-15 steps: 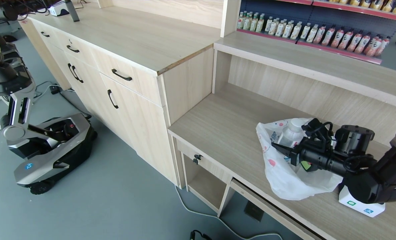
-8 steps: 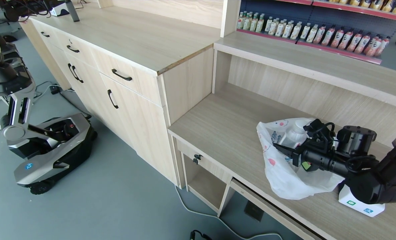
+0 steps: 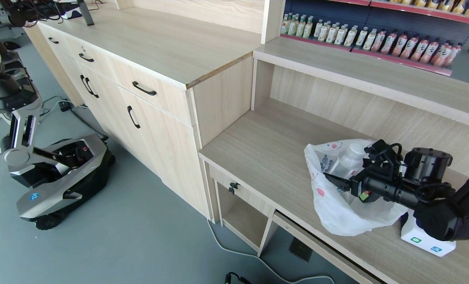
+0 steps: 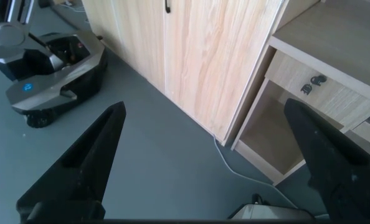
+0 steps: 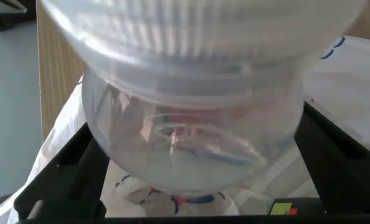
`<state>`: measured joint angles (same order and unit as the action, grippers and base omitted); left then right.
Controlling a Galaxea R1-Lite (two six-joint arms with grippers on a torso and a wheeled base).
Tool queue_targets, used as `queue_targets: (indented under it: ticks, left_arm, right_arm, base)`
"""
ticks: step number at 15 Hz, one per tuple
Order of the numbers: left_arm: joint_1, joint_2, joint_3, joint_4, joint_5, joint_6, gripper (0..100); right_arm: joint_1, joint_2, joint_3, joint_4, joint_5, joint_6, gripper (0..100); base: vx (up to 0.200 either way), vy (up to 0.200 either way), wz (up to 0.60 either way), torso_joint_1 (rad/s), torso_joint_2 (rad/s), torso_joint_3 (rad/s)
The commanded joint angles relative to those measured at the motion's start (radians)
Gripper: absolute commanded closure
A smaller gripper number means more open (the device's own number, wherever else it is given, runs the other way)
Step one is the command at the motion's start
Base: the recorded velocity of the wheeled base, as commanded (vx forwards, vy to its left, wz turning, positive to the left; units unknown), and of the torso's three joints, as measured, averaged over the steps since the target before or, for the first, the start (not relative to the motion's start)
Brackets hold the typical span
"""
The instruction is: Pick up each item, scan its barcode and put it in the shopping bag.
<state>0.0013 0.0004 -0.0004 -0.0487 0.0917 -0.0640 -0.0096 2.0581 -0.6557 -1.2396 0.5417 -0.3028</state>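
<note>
Holding: nothing, right gripper point(image 3: 342, 173) open around clear plastic bottle with white cap point(image 3: 350, 157), just released.
Bottle: in mouth of white plastic shopping bag point(image 3: 337, 213), right on wooden counter point(image 3: 266, 157).
Left gripper point(image 4: 203, 109): jaws apart, empty.

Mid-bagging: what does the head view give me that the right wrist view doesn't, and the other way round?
Only the head view: the whole shopping bag lying on the wooden counter, the white box beside the bag, and the shelf of drinks behind. Only the right wrist view: the clear bottle close up, with reddish print showing through its wall. Both: the right tool open around the bottle at the bag's mouth.
</note>
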Motion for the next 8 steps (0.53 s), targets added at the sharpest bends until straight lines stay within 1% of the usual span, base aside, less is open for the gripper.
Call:
queue_targets:
  ticks: [1, 4, 6, 8]
  left_arm:
    - [0.000, 0.000, 0.000, 0.000, 0.000, 0.000, 0]
    - [0.000, 0.000, 0.000, 0.000, 0.000, 0.000, 0]
    - [0.000, 0.000, -0.001, 0.000, 0.000, 0.000, 0]
    - [0.000, 0.000, -0.001, 0.000, 0.000, 0.000, 0]
  right_arm:
    - [0.000, -0.078, -0.002, 0.046, 0.001, 0.022, 0]
    - [-0.003, -0.208, -0.010, 0.173, 0.001, 0.028, 0]
    - [-0.003, -0.340, -0.001, 0.235, -0.002, 0.025, 0]
    - [-0.023, -0.487, 0.022, 0.296, -0.003, 0.019, 0]
  base:
    - [0.000, 0.000, 0.00, 0.000, 0.00, 0.000]
    - [0.000, 0.000, 0.00, 0.000, 0.00, 0.000]
    - [0.000, 0.000, 0.00, 0.000, 0.00, 0.000]
    - [0.000, 0.000, 0.00, 0.000, 0.00, 0.000]
